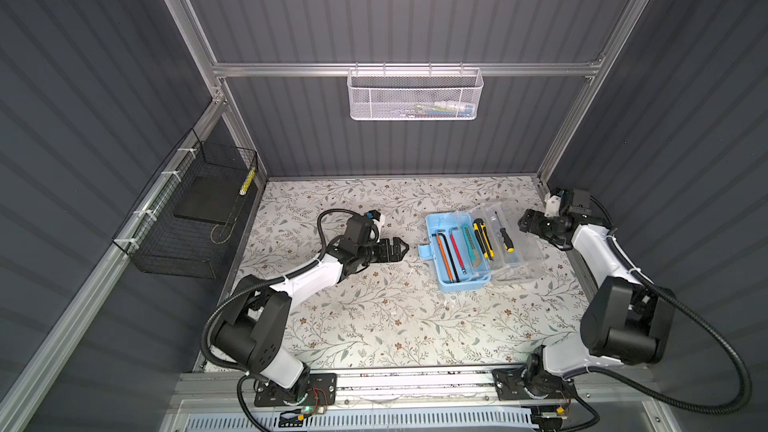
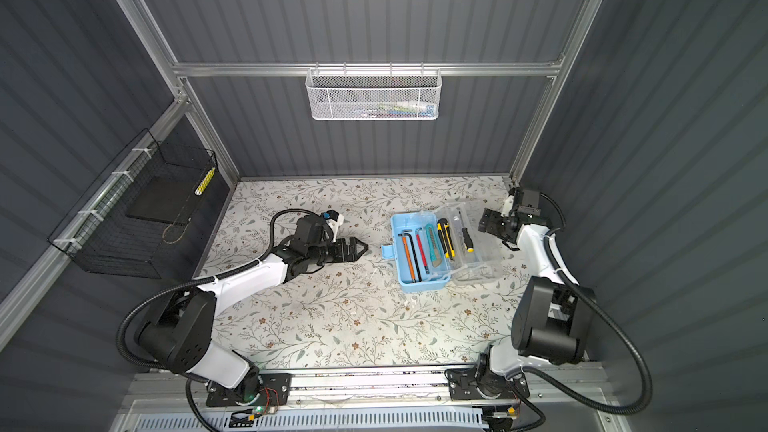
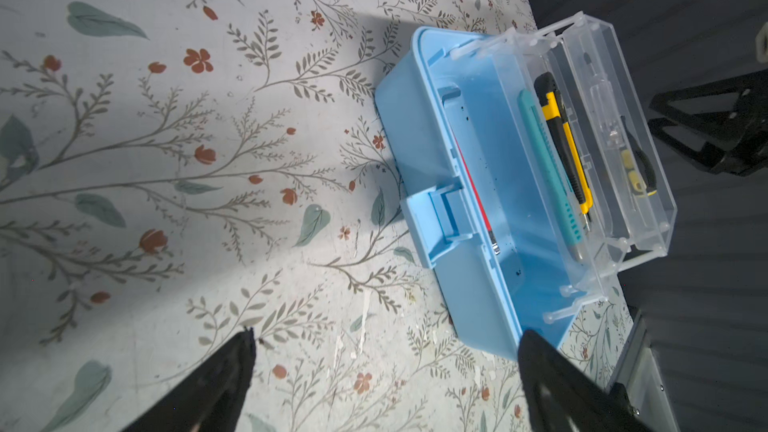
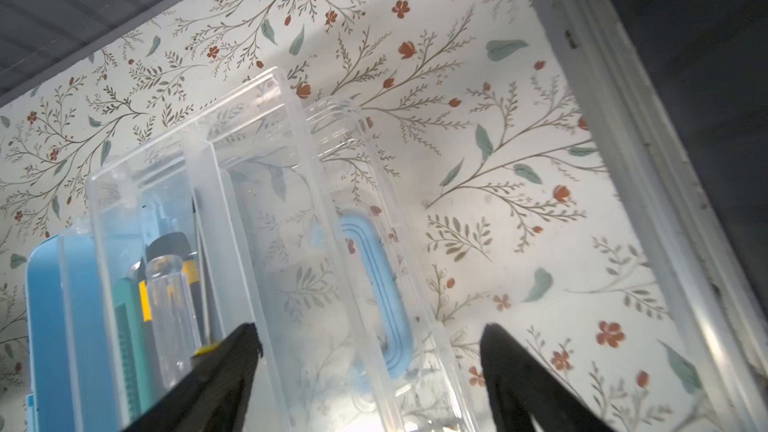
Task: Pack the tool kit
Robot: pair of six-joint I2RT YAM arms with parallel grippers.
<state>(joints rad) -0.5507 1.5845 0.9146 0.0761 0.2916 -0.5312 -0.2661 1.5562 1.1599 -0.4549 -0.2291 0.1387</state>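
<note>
The tool kit (image 1: 465, 286) (image 2: 424, 284) lies open on the floral table, its light-blue base (image 3: 415, 118) holding hex keys and two utility knives (image 1: 482, 238). Its clear lid (image 1: 523, 259) (image 4: 291, 160) is folded back to the right, and a black-and-yellow screwdriver (image 1: 506, 239) rests in the clear tray. The pale-blue handle (image 4: 374, 263) shows through the lid. My left gripper (image 1: 400, 248) (image 3: 386, 332) is open, just left of the blue latch (image 3: 432, 218). My right gripper (image 1: 524, 222) (image 4: 370, 328) is open above the lid's far right end, holding nothing.
A white mesh basket (image 1: 415, 95) hangs on the back wall. A black wire basket (image 1: 187, 218) hangs on the left wall. The table's metal frame edge (image 4: 623, 160) runs close beside the right gripper.
</note>
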